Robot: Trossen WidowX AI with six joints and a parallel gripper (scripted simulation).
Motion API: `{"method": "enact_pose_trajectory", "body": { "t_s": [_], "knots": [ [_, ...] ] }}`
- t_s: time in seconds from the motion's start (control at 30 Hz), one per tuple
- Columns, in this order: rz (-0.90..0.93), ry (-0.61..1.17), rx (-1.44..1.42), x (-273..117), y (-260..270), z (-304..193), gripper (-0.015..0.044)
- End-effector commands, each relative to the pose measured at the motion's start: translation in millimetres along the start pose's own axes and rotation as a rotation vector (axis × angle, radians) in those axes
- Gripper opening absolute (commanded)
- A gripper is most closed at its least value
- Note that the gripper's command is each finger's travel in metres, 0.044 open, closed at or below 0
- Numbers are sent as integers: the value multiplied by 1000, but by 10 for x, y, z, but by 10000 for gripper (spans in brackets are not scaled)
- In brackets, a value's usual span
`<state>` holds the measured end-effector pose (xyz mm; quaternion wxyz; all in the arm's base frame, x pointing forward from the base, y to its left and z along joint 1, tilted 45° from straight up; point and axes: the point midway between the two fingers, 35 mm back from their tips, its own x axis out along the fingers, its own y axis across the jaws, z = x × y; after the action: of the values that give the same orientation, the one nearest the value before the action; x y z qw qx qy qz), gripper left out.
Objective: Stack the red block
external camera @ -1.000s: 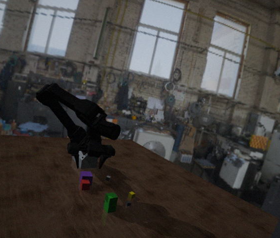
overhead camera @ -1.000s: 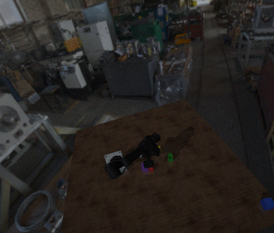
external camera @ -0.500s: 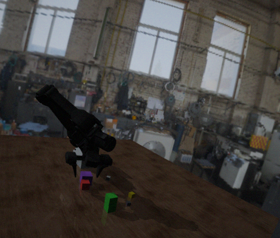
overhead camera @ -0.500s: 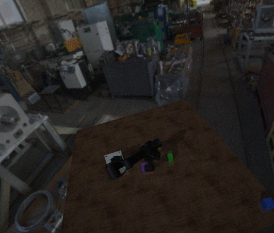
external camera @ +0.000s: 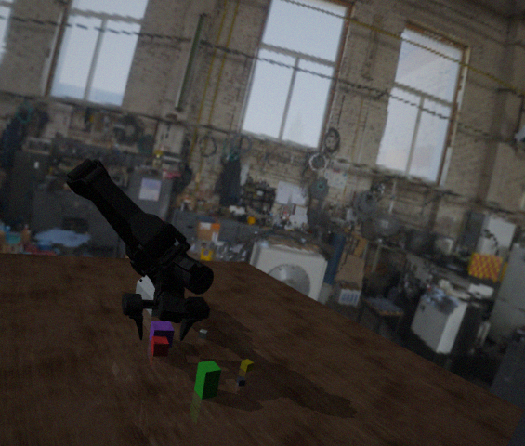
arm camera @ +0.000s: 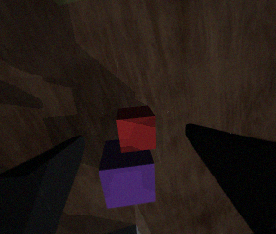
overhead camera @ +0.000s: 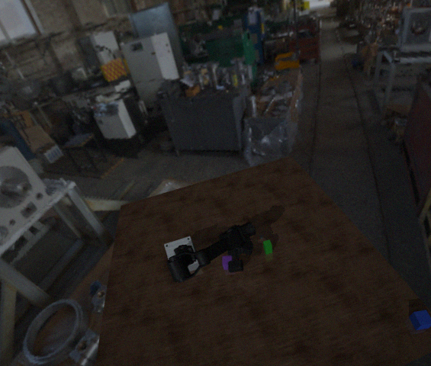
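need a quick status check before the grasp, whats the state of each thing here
gripper: open, empty, hanging over the red and purple blocks
red block: on the table, not held, right beside the purple block
purple block: on the table, upright
green tower: standing, nothing on top
yellow block: on the table beyond the tower
blue block: alone near the table's corner
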<state>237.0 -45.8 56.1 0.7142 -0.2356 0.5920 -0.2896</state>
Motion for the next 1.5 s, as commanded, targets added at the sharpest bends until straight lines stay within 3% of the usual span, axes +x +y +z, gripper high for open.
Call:
{"method": "enact_pose_trajectory", "body": {
  "t_s": [0.0,0.93,1.3,1.47],
  "knots": [
    [-4,1,-7,65,1,-13,440],
    [-7,1,-6,284,-11,-25,440],
    [-7,1,-6,284,-11,-25,151],
    [-7,1,-6,284,-11,-25,118]
  ]
}}
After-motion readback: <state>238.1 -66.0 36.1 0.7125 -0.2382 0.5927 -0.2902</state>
